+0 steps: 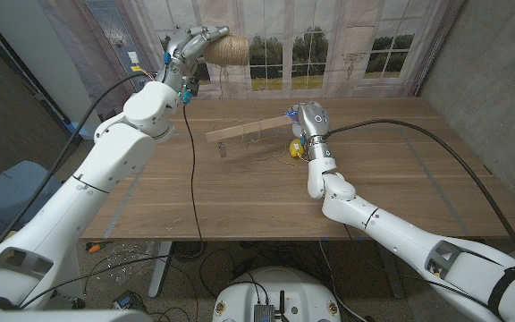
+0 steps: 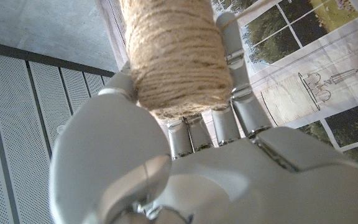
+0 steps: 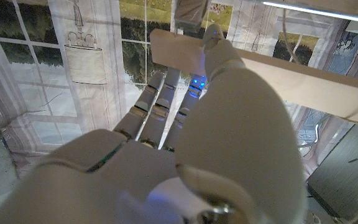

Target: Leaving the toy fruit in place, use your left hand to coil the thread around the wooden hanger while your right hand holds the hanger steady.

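Observation:
My left hand (image 1: 189, 45) is raised high above the table's far left and grips a spool of brown jute thread (image 1: 226, 51). In the left wrist view the spool (image 2: 179, 56) sits between the fingers (image 2: 241, 93) of that hand (image 2: 166, 168). A pale wooden hanger (image 1: 247, 131) is held tilted just above the table, its right end in my right hand (image 1: 309, 121). The right wrist view shows that hand (image 3: 222, 124) wrapped round the hanger's bar (image 3: 291, 71). A yellow toy fruit (image 1: 295, 148) lies on the table right beside my right hand. A small clip (image 1: 222, 150) hangs under the hanger's left end.
The wooden table (image 1: 240, 197) stretches wide in front of both arms. A black cable (image 1: 191, 179) hangs from my left arm down over the table's front edge. A curtain printed with windows (image 1: 329, 54) stands behind the table.

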Robot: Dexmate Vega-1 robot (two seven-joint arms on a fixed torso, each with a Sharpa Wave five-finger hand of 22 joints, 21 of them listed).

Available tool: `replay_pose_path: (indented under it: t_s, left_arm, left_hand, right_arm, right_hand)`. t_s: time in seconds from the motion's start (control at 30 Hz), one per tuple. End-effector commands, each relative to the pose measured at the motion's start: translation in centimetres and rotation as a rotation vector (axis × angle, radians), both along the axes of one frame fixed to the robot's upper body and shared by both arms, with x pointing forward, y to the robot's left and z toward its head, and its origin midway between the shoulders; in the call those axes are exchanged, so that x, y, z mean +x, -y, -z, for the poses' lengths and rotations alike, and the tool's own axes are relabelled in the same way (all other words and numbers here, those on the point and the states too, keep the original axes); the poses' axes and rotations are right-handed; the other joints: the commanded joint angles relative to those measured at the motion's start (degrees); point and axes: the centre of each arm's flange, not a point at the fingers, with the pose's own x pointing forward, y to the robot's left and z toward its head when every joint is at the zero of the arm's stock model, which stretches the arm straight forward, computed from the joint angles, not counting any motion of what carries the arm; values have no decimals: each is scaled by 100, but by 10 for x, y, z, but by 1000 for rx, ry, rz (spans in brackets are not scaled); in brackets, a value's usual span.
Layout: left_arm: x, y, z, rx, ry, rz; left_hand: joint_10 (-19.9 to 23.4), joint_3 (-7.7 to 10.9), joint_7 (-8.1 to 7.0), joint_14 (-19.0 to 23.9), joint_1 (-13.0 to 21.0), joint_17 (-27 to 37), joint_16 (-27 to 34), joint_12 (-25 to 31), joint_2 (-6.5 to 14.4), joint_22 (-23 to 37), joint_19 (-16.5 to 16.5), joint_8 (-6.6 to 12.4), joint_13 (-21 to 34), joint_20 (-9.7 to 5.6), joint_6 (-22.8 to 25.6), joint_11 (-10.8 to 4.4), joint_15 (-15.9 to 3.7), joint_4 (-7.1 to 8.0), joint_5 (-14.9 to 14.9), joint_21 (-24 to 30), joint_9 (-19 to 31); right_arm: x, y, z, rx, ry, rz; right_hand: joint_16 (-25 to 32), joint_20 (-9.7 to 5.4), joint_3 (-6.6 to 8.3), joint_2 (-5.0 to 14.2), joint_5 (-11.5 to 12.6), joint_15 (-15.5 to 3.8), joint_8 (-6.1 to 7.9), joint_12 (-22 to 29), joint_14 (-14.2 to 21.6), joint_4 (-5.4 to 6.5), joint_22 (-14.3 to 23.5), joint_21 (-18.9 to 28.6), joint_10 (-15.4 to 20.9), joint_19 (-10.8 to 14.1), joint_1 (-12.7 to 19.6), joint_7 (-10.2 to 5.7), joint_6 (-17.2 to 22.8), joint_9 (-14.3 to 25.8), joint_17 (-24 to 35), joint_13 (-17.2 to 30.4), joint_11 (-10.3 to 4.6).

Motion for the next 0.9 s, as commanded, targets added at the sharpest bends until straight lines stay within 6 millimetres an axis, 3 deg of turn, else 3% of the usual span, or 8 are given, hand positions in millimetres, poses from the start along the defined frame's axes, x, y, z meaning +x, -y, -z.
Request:
replay_pose_path:
  t_s: [0.03,0.5,0.9]
  left_arm:
    - [-8,2,6,31,11,-12]
    - [-14,-12,28,111,-9,-156]
    - [-15,-19,44,223,-46,-165]
  left_hand:
    - [127,382,17,1311,814,9,-9,168,864,30,-262,-18,1060,-513,59,-130,-1535,-340,0,36,6]
    - [166,370,-69,1266,785,24,-40,150,848,33,-353,-18,1025,-481,97,-195,-1523,-331,-3,23,-5]
    - [144,363,-84,1245,769,22,-61,154,849,34,-400,-32,1067,-447,91,-197,-1516,-325,-4,22,-22]
  right_arm:
    - [-7,-1,-8,-22,-128,65]
    - [-25,11,-13,-39,-238,164]
    - [-55,34,4,-66,-337,256]
  right_hand:
    - [8,30,49,438,28,-1186,26,441,427,20,9,1,580,-16,144,19,54,8,19,570,-178]
    - [-1,64,53,433,10,-1182,17,437,412,34,7,-25,550,-85,109,27,40,4,53,605,-173]
    - [-10,89,53,452,-3,-1192,2,423,395,40,5,-47,495,-139,96,-6,8,6,67,637,-175]
